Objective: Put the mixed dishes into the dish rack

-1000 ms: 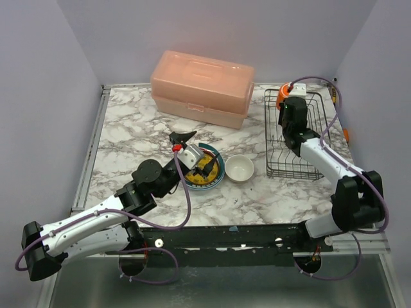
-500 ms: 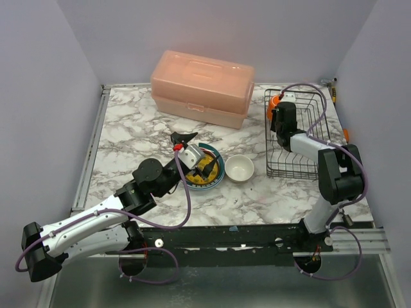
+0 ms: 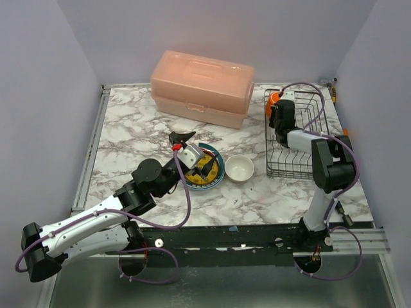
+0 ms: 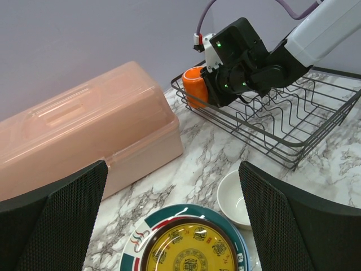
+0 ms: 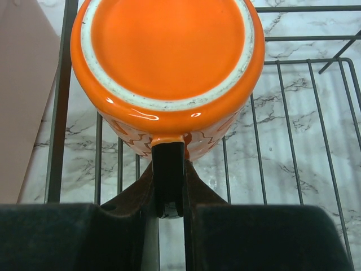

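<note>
from above, my right gripper (image 3: pixel 276 108) is reaching into the far left corner of the black wire dish rack (image 3: pixel 302 168), clamped on the small glossy orange mug (image 3: pixel 273 98), which sits right at that corner. my left gripper (image 3: pixel 196 152) hangs over the yellow patterned red-rimmed plate (image 3: pixel 216 172) on the marble table (image 3: pixel 128 131), with its jaws spread wide. the small cream-white bowl (image 3: pixel 239 169) stands just beside the plate on its right, between the plate and the rack. the big pink plastic lidded box (image 3: pixel 202 88) is at the far side. in my left wrist view, my two black fingers (image 4: pixel 53 217) frame the scene far apart with nothing between them. the plate lies below, the bowl to its right, and the mug shows upside down at the rack's rim. in my right wrist view the mug's unglazed base ring faces the camera. its handle is pinched tight between my fingers (image 5: pixel 132 234), rack wires beneath (whether the mug rests on them i cannot tell).
</note>
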Controlling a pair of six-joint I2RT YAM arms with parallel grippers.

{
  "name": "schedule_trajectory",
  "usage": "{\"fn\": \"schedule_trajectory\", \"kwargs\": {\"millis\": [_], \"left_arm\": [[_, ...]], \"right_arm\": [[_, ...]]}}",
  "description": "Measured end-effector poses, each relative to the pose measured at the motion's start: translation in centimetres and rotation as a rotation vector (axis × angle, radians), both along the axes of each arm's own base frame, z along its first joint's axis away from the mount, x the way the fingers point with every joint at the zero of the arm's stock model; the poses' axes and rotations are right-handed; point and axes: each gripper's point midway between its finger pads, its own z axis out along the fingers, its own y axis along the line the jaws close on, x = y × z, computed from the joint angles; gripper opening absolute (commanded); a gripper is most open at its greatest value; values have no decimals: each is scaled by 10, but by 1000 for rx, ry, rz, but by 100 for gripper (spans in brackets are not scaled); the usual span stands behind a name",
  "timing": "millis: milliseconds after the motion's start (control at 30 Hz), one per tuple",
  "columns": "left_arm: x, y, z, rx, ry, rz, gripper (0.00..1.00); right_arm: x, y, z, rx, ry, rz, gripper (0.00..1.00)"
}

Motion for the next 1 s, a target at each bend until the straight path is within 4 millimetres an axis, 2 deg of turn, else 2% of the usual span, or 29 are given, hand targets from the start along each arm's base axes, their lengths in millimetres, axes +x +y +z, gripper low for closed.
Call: {"fn": "schedule_trajectory", "kwargs": {"millis": [133, 333, 633, 667, 767, 1000], "left_arm": [[1, 0, -1, 4, 2, 5, 98], [2, 0, -3, 11, 4, 10, 98], [3, -1, -5, 14, 7, 13, 98], [3, -1, -5, 16, 8, 13, 98], [4, -1, -6, 20, 11, 13, 98], [5, -4, -11, 34, 20, 12, 98]], "right_arm": [[6, -7, -2, 21, -6, -8, 1], [7, -20, -21, 28, 44, -19, 0], [12, -8, -21, 68, 50, 22, 2], [13, -8, -20, 72, 53, 21, 5], [15, -7, -19, 87, 66, 12, 33], [20, -3, -11, 135, 79, -5, 45]]}}
